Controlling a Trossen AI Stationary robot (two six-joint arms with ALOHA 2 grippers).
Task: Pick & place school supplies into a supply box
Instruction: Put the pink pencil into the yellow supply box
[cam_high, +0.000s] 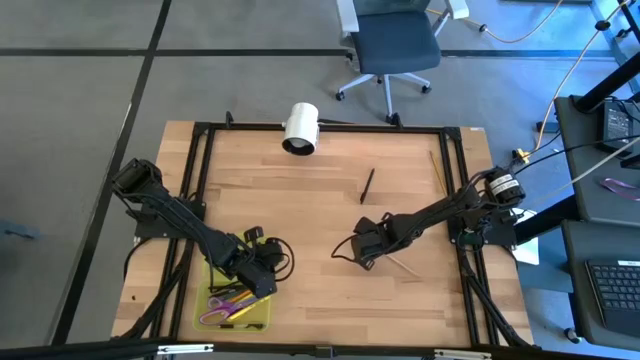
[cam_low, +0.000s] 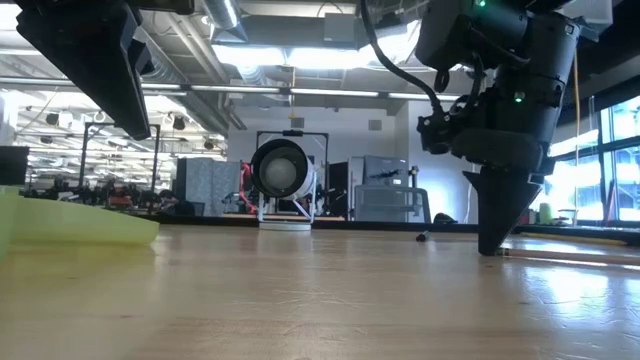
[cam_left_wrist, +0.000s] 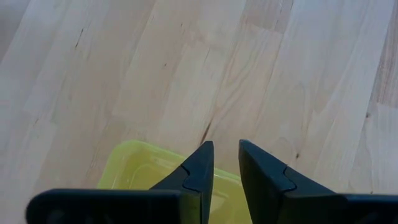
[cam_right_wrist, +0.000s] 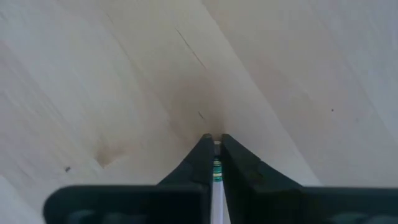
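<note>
Near the middle of the bench, the right gripper is down at the wood, clenched on a thin pencil. Only the right wrist view shows that grip: a pale shaft with a green band sits pinched between the two dark fingers, tip toward the boards. From above, the same pencil appears as a tan line running out from under the gripper toward the front right of the bench. The low view shows the fingertips touching the surface and the pencil lying flat beside them.

At the front left, the left gripper hovers over the far edge of the supply box. Its wrist view shows the fingers slightly apart with nothing between them, and a yellow-green corner of the box below. The high view alone reveals the contents: purple-handled scissors and a few pens in yellow, orange and pink, too bunched to count. In the low view the box is just a pale green slab at the left edge.

Two more supplies lie loose on the bench: one black pen near the centre back, and one tan pencil by the right rail. One white cylinder rests at the back edge.
</note>
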